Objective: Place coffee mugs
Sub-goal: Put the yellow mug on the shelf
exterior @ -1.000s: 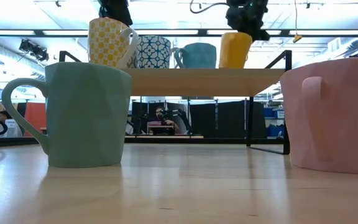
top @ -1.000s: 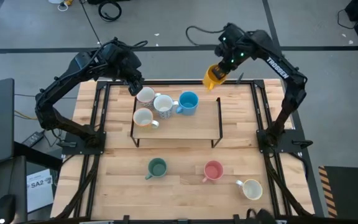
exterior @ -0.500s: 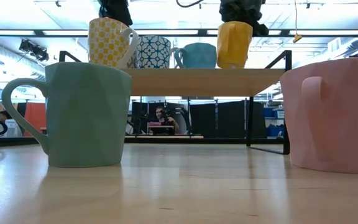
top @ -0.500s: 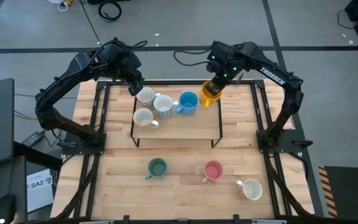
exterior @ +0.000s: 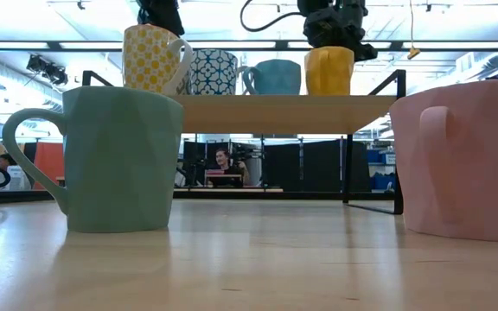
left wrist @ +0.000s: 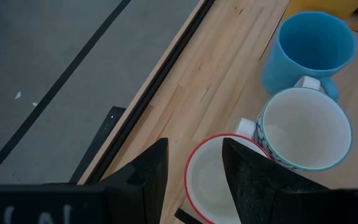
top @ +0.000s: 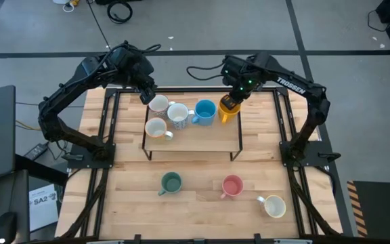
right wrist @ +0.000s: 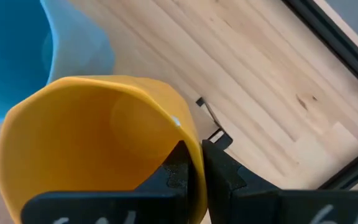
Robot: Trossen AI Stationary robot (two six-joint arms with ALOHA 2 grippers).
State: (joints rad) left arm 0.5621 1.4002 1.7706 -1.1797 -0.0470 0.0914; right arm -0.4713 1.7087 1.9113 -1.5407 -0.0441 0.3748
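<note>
My right gripper (top: 233, 98) is shut on the orange-yellow mug (top: 228, 110), which stands upright at the right end of the mug row on the raised wooden shelf (top: 202, 139), beside the blue mug (top: 205, 111). In the low view the yellow mug (exterior: 328, 71) has its base down at the shelf top. My left gripper (top: 147, 97) is open over the red-rimmed white mug (left wrist: 213, 183) at the shelf's far left corner. A white patterned mug (top: 177, 114) and a cream mug (top: 156, 128) stand on the shelf too. My right gripper pinches the yellow mug's wall at the rim (right wrist: 188, 134), one finger inside the mug (right wrist: 174, 168) and one outside (right wrist: 224, 167). The fingers come from above, pointing down. The mug is upright with its base at the shelf top (exterior: 328, 92).
On the table's near half stand a green mug (top: 171, 182), a pink mug (top: 231, 186) and a cream mug (top: 274, 205). The shelf's black frame legs (top: 238, 125) stand at its sides. Bare shelf lies near of the mug row.
My right gripper has carried the yellow mug from past the shelf's far right corner toward the table's left and near edge and down, to beside the blue mug. The mug hung tilted before and stands upright now. The grip has stayed shut.
</note>
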